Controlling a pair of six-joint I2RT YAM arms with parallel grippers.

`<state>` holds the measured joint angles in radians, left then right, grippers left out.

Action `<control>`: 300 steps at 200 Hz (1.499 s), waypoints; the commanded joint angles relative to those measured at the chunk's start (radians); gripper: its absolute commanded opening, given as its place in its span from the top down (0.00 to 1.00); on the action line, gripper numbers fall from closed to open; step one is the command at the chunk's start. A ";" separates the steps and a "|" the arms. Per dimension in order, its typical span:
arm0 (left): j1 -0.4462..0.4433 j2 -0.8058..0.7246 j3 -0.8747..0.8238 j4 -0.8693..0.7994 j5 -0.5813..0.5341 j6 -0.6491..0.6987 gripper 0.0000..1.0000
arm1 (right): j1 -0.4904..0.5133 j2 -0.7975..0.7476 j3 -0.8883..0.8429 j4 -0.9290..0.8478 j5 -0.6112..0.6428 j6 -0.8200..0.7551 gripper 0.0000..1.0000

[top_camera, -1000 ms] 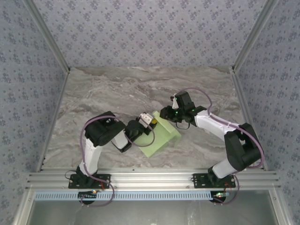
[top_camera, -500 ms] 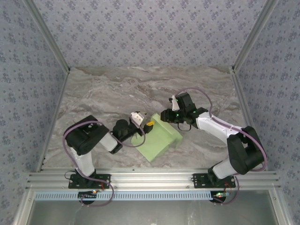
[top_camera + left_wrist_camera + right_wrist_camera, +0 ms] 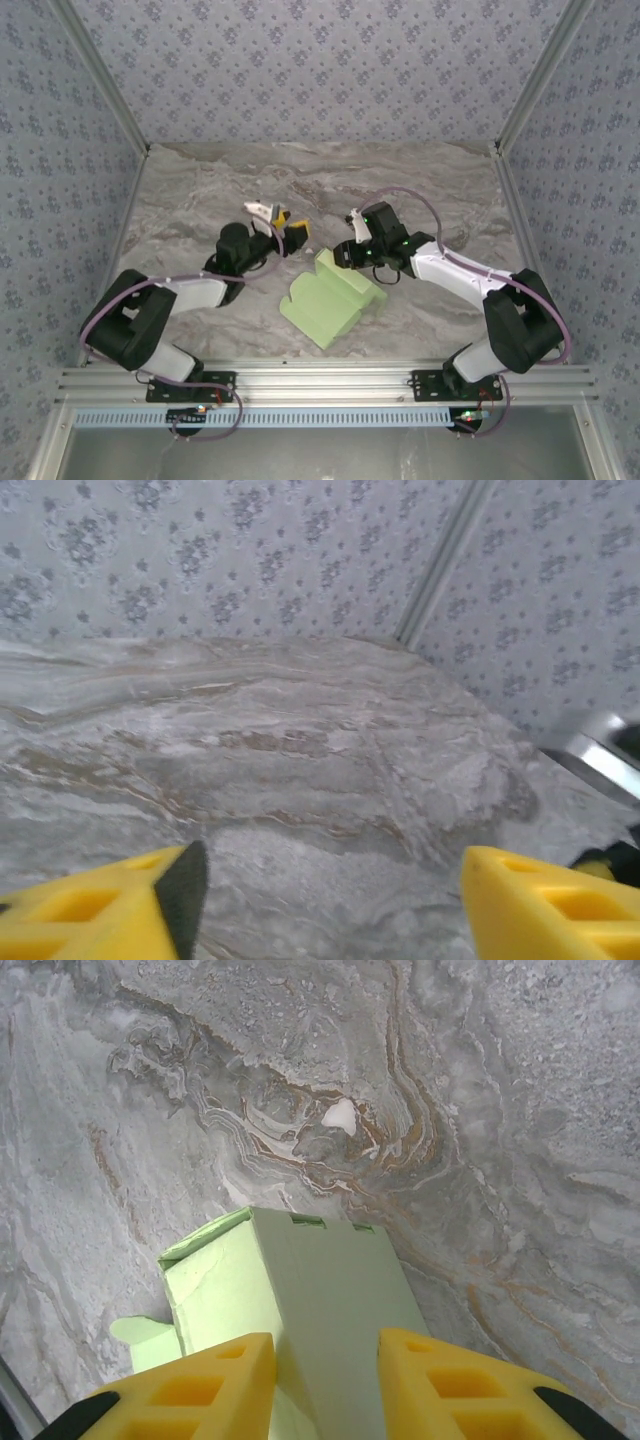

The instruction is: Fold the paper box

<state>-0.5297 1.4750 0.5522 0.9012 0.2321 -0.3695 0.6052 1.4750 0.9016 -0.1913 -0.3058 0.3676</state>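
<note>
- As you watch, the box [image 3: 325, 300] lies part-folded on the bench [image 3: 190, 190].
- Your right claw [image 3: 327, 1375] is clamped on the box's raised fold at its far-right side.
- Your left claw [image 3: 277, 222] is open and empty, beyond the box's left end, apart from it.

Pale-green paper box [image 3: 325, 305], grey-veined marble table [image 3: 200, 200], blue-grey floral walls [image 3: 320, 60].

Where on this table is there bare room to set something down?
Free: the far strip of table below the back wall. Crowded: mid-table, where the open left gripper faces the right gripper, which grips the paper box.
</note>
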 commanded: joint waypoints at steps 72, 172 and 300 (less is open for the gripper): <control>-0.066 0.070 0.102 -0.394 0.113 -0.155 0.38 | 0.014 0.050 0.045 -0.069 0.052 -0.072 0.66; -0.071 0.147 0.116 -0.383 0.145 -0.208 0.55 | 0.015 0.065 0.048 -0.044 0.020 -0.080 0.66; -0.003 -0.062 -0.029 -0.162 0.223 0.191 0.01 | 0.043 0.082 0.067 -0.051 -0.001 -0.392 0.69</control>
<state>-0.5343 1.5223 0.5411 0.6815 0.3908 -0.4526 0.6346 1.5249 0.9474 -0.1829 -0.3214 0.1192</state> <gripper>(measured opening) 0.976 0.315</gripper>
